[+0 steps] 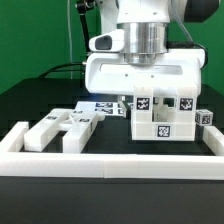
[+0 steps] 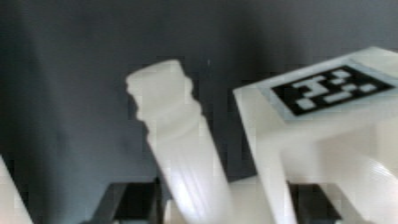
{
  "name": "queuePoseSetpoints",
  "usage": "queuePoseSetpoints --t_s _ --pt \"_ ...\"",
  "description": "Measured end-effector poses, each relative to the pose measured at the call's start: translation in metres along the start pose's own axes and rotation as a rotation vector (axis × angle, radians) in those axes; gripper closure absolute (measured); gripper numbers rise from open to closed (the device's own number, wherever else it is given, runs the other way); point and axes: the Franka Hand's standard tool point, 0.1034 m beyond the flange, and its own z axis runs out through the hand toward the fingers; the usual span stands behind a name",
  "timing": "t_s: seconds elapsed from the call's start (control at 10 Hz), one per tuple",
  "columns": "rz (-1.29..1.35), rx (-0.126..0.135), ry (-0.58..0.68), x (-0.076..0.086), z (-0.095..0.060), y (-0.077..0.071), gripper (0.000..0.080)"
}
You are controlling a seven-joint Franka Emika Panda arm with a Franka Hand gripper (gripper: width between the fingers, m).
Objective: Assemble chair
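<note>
Near the middle of the table [image 1: 35, 108], in the exterior view, the big white arm [image 1: 140, 70] hangs straight down. Its claw [image 1: 148, 104] is down at a white chair block [image 1: 158, 122] that has little black-and-white tags on it. The chair block stands close to the front edge of the table, a bit toward the exterior view's right. The arm's wide white body and the block hide most of the claw, so I cannot tell if it is open or closed. More loose chair parts [image 1: 60, 130] lie flat near the front edge on the exterior view's left, apart from the block. A small tagged piece [image 1: 205, 117] sits by the edge on the exterior view's right. A low white rail [image 1: 110, 167] runs along the front edge and up both side edges.

Very close to the camera in the wrist view, a long white part [image 2: 178, 130] with a bumpy edge sticks up, all blurry. Just beside it is a white block with one big tag [image 2: 329, 92] on its flat face. The dark table is behind them both. I cannot tell if the two white things touch, or if the claw holds the long white part
</note>
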Motion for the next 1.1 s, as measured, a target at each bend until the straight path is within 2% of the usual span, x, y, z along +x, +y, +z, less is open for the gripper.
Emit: queuePoseSetpoints --t_s 0.1,0.2,0.3,0.4,0.5,0.7,0.8,0.9,1.0,1.1 --pt "0.005 0.004 -0.04 0.003 -0.003 -0.001 0.0479" --pt "0.012 0.002 -0.135 -0.003 -0.005 0.001 0.0479" --pt "0.017 0.001 -0.206 0.0 -0.008 0.001 0.0479" --pt "0.022 -0.002 -0.24 0.002 -0.006 0.003 0.0479" --pt "0.03 -0.008 -0.349 -0.006 -0.005 0.007 0.0479" --pt "0.042 -0.018 -0.485 -0.006 -0.003 0.013 0.0479" --pt "0.071 -0.026 -0.517 -0.006 -0.006 0.016 0.0478" --pt "0.099 -0.046 -0.509 -0.005 -0.013 0.014 0.0478" --pt "0.115 -0.052 -0.517 -0.006 -0.018 0.013 0.0478" --pt "0.116 -0.052 -0.513 -0.005 -0.016 0.014 0.0478"
